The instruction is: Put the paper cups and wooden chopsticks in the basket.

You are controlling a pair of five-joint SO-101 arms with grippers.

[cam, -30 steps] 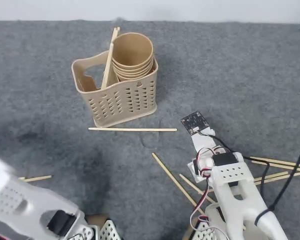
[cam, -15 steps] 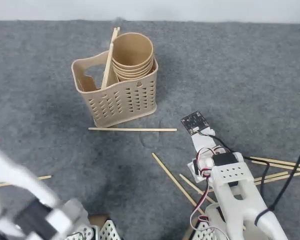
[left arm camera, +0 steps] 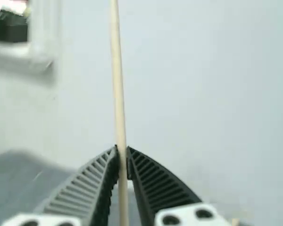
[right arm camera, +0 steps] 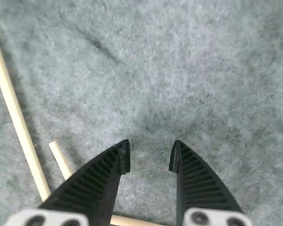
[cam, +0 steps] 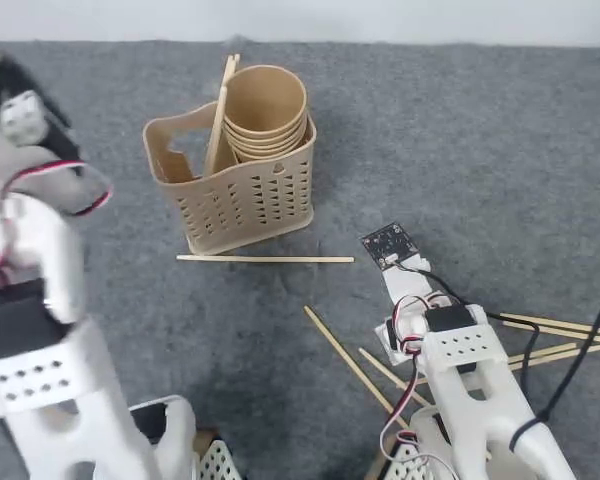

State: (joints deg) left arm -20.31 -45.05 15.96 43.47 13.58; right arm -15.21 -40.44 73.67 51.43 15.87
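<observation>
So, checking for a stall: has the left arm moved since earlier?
Yes. The left arm swung from the near edge farther back, level with the basket.

Cups point(cam: 265, 100) and chopsticks point(cam: 218, 125) block one basket point(cam: 245, 200) end; the handle end is free.

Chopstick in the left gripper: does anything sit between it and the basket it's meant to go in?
Nothing visible does. The left gripper is shut on the chopstick, and bare grey carpet lies between that arm and the basket. The paper cups fill its far side; the nearer side has room.
</observation>
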